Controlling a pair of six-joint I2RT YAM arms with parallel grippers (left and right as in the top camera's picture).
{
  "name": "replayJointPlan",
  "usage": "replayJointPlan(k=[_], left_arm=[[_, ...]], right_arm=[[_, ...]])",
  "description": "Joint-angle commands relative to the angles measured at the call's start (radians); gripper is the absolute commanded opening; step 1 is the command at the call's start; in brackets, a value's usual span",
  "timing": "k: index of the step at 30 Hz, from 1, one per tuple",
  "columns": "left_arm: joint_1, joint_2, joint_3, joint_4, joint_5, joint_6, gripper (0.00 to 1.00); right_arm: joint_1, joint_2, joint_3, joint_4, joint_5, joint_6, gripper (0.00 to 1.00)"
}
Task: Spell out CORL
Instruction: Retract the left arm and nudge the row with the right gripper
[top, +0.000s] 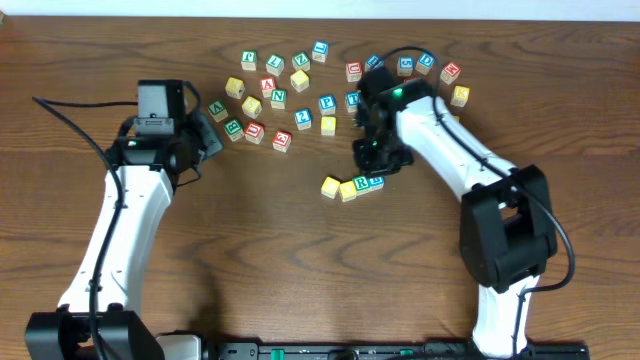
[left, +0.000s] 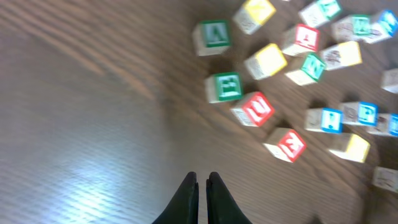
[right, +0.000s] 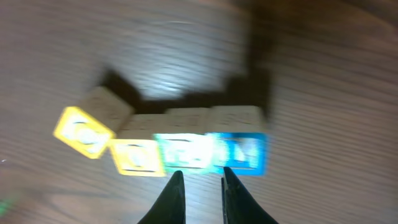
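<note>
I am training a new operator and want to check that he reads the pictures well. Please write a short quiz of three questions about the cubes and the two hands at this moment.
1. True or false: the left hand is shut on a cube.
2. How many cubes form the row near the right hand? A: two. B: four. C: six.
3. Fill the gap: in the right wrist view, the row's faces go yellow, yellow, green, then ____.

Key:
1. False. The left hand is shut but holds nothing.
2. B.
3. Blue. The blue cube ends the row.
</note>
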Motion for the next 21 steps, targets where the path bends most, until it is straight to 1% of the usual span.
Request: replayJointPlan(k=[1,3,6,8,10,13,15,18,21], left_arm=[[0.035,0.003,0.020,-0.012,-0.047,0.018,0.07],[0.053,0.004,0.020,-0.012,-0.081,0.018,0.07],[0.080,0.004,0.020,-0.016,-0.117,0.023,0.08],[0.100,0.005,0.020,-0.019,-0.117,0.033,0.08],[0.123,0.006,0.020,-0.032,-0.116,0.033,0.07],[0.142,0.007,0.015,-0.047,-0.116,0.037,0.08],[0.143,0.008,0.013,-0.048,-0.116,0.037,0.08],[0.143,0.008,0.013,-0.049,-0.116,0.037,0.08],[0.143,0.008,0.013,-0.049,-0.116,0.037,0.08]], right_arm=[[0.075,-0.027,0.016,0.081,-0.009,-0.010,0.18],[0.106,-0.018,0.011,0.184,-0.006,0.034,0.19],[0.149,0.016,0.010,0.283,-0.010,0.083,0.18],[0.172,0.038,0.010,0.313,0.008,0.120,0.16],[0.185,0.056,0.010,0.336,0.066,0.171,0.16],[0.180,0.063,0.010,0.347,0.167,0.247,0.16],[0.168,0.068,0.010,0.346,0.193,0.287,0.15],[0.163,0.082,0.010,0.330,0.158,0.293,0.12],[0.173,0.099,0.010,0.328,0.094,0.231,0.11]])
